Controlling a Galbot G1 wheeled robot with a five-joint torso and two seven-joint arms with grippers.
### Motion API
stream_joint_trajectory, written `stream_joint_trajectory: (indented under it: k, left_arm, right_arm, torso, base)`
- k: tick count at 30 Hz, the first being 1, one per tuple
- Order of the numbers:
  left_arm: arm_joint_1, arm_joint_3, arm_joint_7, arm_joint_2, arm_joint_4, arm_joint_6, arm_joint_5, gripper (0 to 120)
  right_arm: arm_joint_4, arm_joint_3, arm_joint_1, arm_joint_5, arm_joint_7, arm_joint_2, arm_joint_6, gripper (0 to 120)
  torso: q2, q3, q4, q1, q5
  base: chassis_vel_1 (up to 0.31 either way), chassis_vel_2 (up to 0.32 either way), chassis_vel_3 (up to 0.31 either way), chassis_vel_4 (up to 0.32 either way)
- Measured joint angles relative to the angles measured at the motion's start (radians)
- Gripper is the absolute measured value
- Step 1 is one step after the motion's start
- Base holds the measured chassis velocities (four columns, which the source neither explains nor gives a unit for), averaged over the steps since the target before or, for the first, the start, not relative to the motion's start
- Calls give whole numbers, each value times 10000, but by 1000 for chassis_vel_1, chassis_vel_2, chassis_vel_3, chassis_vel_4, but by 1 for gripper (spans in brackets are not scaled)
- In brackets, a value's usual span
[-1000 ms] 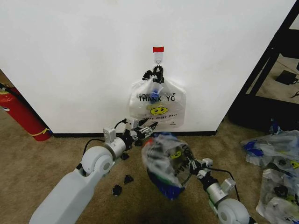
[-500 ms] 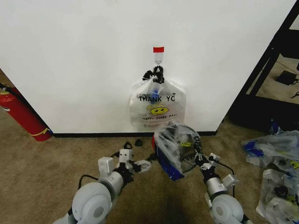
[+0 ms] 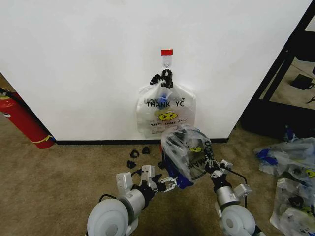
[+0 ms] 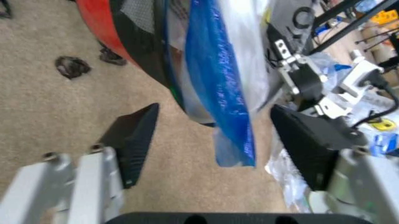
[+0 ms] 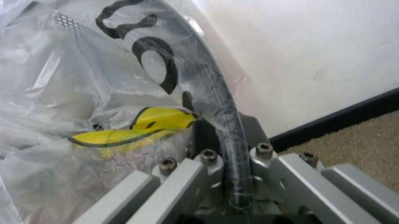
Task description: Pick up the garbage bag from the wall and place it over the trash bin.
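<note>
A: Where do your jaws stand?
B: Your right gripper (image 3: 210, 168) clamps the trash bin (image 3: 183, 156) rim through the garbage bag (image 3: 189, 150) draped over it. Your left gripper (image 3: 165, 184) gapes wide around the blue handle strip (image 4: 221, 88).
A: Anything nearby?
B: More bags (image 3: 166, 109) on the wall (image 3: 88, 64) hook, black scraps (image 3: 138, 153) on the carpet (image 3: 59, 182).

— What do you see moving?
— Your left gripper (image 3: 169, 183) drops from frame centre to lower centre, beside the garbage bag (image 3: 189, 155).
— And the trash bin (image 3: 173, 166)?
— It rises toward centre, your right gripper (image 3: 212, 168) following up-right.
</note>
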Motion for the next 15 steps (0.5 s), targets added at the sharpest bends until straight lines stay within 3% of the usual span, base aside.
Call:
stream_joint_trajectory:
  k: [1, 7, 10, 15]
  left_arm:
    - [0, 0, 0, 0, 0, 0, 0, 70]
    - [49, 23, 268, -261, -34, 262, -315, 41]
    - [69, 35, 323, -276, -55, 337, -309, 35]
    - [159, 37, 566, -244, -100, 373, -37, 14]
  right_arm:
    - [0, 0, 0, 0, 0, 0, 0, 0]
    - [110, 1, 20, 61, 36, -5, -48, 0]
    - [129, 35, 12, 62, 37, -19, -51, 0]
    - [163, 126, -43, 66, 47, -69, -53, 0]
  torso:
    - [0, 0, 0, 0, 0]
    - [0, 0, 0, 0, 0]
    - [0, 0, 1, 0, 0]
    - [0, 0, 0, 0, -1]
  base:
    - [0, 0, 0, 0]
    - [0, 0, 0, 0]
    - [0, 0, 0, 0]
    - [0, 0, 0, 0]
